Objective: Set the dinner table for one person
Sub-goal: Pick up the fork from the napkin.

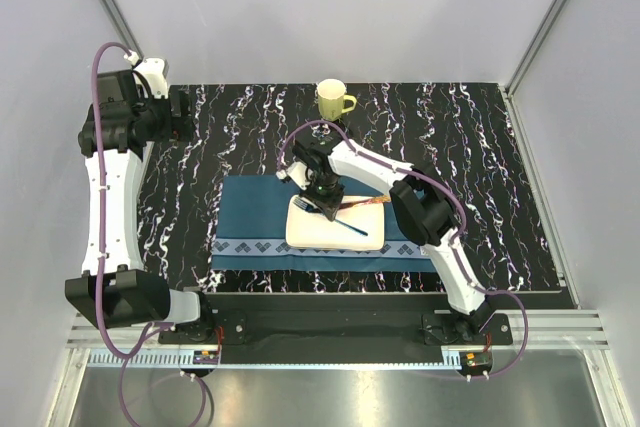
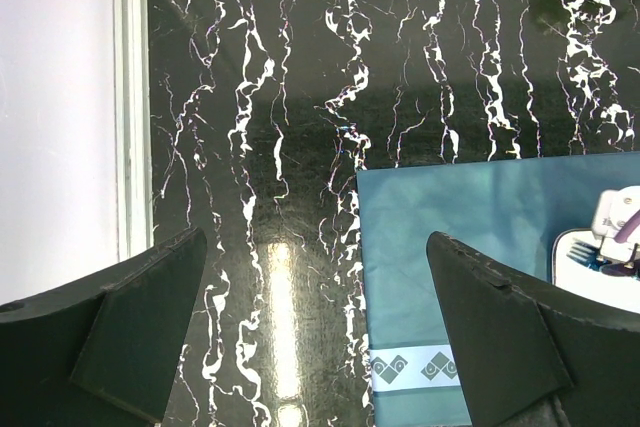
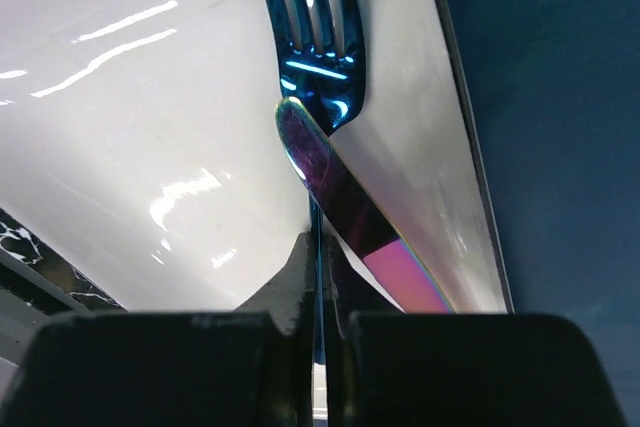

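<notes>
The dinner table [image 1: 480, 177] is a black veined top bearing a blue placemat [image 1: 250, 212] with a white rectangular plate [image 1: 310, 235] on it. A blue fork [image 3: 312, 17] and an iridescent knife [image 3: 350, 217] are on the plate, the knife's tip crossing the fork's neck. My right gripper [image 3: 322, 277] is shut on the fork's thin handle; from above the gripper [image 1: 325, 199] hangs over the plate's far edge. My left gripper [image 2: 315, 277] stands open and holds nothing, high over the table at the back left [image 1: 185, 112].
A yellow-green mug [image 1: 333, 100] stands at the table's far edge, behind the placemat. Grey walls close in on both sides. In the left wrist view the placemat's patterned corner [image 2: 410, 367] lies just left of the right finger.
</notes>
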